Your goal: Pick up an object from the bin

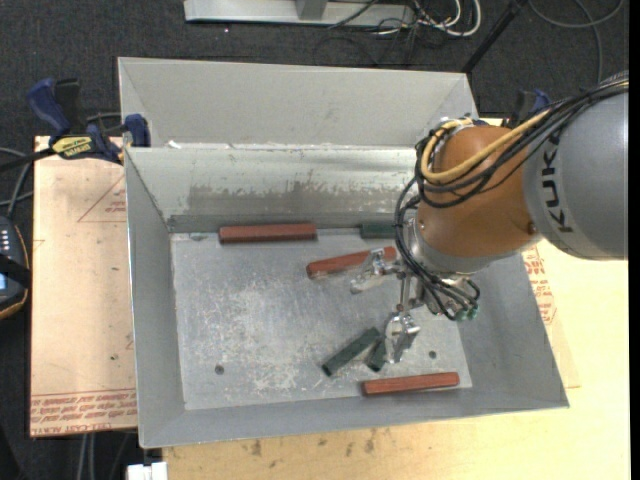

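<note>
Gripper (402,336) low, right by end of dark green stick (350,354), handy spot for grab, I think; red stick (410,384) just beside; can't tell if it's open or closed

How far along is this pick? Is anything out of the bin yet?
Done: the end effector is down inside the bin, at the right end of a dark green bar near the front. In hand: nothing that I can see; that bar and the reddish-brown bar just in front of it lie flat on the bin floor. Left: gripping a bar and lifting it out.
</note>
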You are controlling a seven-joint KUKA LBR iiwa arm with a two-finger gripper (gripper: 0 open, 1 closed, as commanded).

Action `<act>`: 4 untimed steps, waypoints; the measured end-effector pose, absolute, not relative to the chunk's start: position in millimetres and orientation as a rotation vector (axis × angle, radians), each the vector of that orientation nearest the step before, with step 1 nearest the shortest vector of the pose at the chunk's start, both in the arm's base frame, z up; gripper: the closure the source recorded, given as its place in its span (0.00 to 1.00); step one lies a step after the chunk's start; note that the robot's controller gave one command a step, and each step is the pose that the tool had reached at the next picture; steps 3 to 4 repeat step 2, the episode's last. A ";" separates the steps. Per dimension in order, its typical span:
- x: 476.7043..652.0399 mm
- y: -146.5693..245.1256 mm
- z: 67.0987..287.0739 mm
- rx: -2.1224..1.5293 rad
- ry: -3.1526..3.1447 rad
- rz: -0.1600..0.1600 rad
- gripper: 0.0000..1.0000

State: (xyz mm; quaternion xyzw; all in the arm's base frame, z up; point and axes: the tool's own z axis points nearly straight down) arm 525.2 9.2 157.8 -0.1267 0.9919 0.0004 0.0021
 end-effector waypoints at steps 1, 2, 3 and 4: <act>530.7 16.8 74.2 -0.472 3.097 0.002 0.00; 531.1 16.7 82.4 -0.485 3.093 0.001 1.00; 531.1 16.7 82.4 -0.485 3.093 0.001 1.00; 531.1 16.7 82.4 -0.485 3.093 0.001 1.00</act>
